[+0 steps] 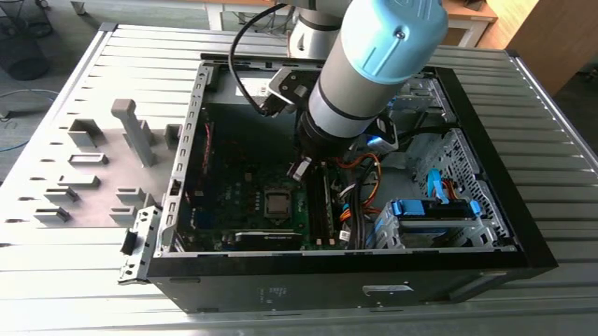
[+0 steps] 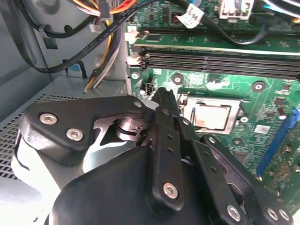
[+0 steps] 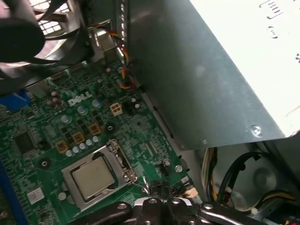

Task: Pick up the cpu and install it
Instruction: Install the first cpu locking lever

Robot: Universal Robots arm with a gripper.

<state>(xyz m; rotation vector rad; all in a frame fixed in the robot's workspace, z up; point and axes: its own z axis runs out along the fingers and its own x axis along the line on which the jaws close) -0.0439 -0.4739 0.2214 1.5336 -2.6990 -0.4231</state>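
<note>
Though socket-framed, cpu (image 3: 92, 177) uncovered above.

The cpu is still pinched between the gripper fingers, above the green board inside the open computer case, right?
Not quite. The cpu already lies in the metal socket frame on the green board, as both wrist views show; the gripper carries nothing. It does hang above the board inside the open computer case.

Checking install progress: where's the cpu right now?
The cpu lies in the socket frame on the motherboard, beside the gripper in both wrist views.
</note>
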